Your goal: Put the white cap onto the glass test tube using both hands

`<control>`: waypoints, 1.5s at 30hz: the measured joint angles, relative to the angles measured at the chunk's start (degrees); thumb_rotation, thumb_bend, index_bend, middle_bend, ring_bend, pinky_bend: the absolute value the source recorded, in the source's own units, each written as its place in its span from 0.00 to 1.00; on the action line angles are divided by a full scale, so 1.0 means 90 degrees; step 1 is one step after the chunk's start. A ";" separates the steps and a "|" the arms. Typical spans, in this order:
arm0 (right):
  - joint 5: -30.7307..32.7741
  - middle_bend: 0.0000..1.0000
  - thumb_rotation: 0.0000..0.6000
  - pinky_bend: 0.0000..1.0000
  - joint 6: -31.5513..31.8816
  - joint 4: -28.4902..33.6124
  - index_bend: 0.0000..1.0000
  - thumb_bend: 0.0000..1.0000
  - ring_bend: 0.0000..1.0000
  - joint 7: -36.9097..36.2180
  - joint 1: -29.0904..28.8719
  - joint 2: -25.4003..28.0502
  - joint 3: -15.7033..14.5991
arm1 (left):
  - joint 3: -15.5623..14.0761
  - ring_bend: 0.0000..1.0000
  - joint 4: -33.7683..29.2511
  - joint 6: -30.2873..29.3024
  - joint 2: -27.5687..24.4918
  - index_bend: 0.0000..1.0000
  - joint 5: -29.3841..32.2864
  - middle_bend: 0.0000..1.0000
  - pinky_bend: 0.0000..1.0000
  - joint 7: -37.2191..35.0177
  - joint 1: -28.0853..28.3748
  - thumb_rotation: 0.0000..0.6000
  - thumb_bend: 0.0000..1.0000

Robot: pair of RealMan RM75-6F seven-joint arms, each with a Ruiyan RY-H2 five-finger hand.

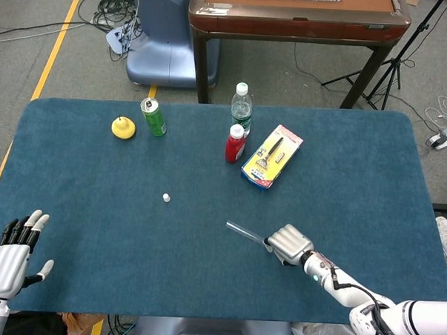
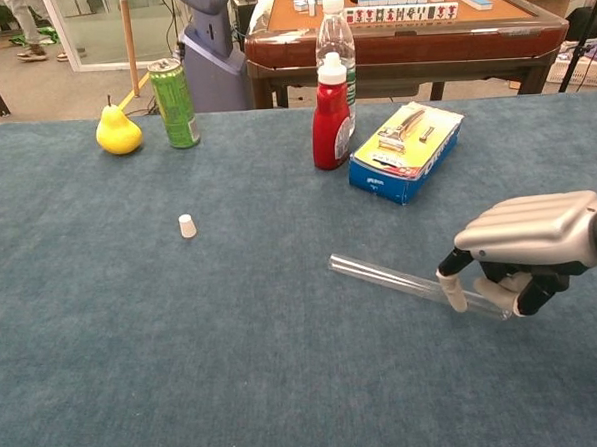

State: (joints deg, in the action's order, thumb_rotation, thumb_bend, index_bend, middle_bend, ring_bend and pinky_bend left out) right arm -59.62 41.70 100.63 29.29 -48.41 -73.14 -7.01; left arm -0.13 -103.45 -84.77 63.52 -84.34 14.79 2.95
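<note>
The glass test tube (image 1: 243,231) (image 2: 381,276) lies almost crosswise on the blue table cloth, right of centre. My right hand (image 1: 289,243) (image 2: 530,246) covers its right end, thumb and fingertips touching the glass. The tube's open left end points toward the table's middle. The small white cap (image 1: 166,198) (image 2: 186,225) stands alone on the cloth, well to the left of the tube. My left hand (image 1: 8,258) hovers at the front left corner with its fingers apart and nothing in it; only the head view shows it.
Along the back stand a yellow pear (image 2: 118,133), a green can (image 2: 175,103), a red sauce bottle (image 2: 331,117), a water bottle (image 2: 335,41) and a yellow-blue razor box (image 2: 407,150). A wooden table (image 1: 297,15) stands beyond the far edge.
</note>
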 measured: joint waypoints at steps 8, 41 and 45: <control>0.0485 1.00 1.00 1.00 0.0190 -0.0169 0.43 1.00 1.00 0.0238 -0.0041 -0.0032 0.0032 | 0.0011 0.00 0.0028 0.0012 0.0000 0.05 -0.0006 0.03 0.02 -0.0039 0.0008 1.00 0.25; 0.1036 1.00 1.00 1.00 0.0112 -0.1021 0.43 1.00 1.00 0.0017 -0.0415 -0.1002 0.0604 | -0.0008 0.00 0.0090 -0.0114 -0.0023 0.05 -0.0050 0.03 0.02 -0.0103 -0.0102 1.00 0.25; 0.1155 1.00 1.00 1.00 0.0170 -0.1165 0.43 1.00 1.00 0.0012 -0.0446 -0.1091 0.0663 | -0.0008 0.00 0.0102 -0.0111 -0.0024 0.05 -0.0049 0.03 0.02 -0.0141 -0.0109 1.00 0.25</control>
State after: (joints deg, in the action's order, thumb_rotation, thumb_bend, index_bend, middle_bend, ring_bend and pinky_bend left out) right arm -49.22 43.23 90.15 29.40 -52.43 -82.96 -1.04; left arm -0.21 -102.54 -85.76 63.31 -84.79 13.53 1.97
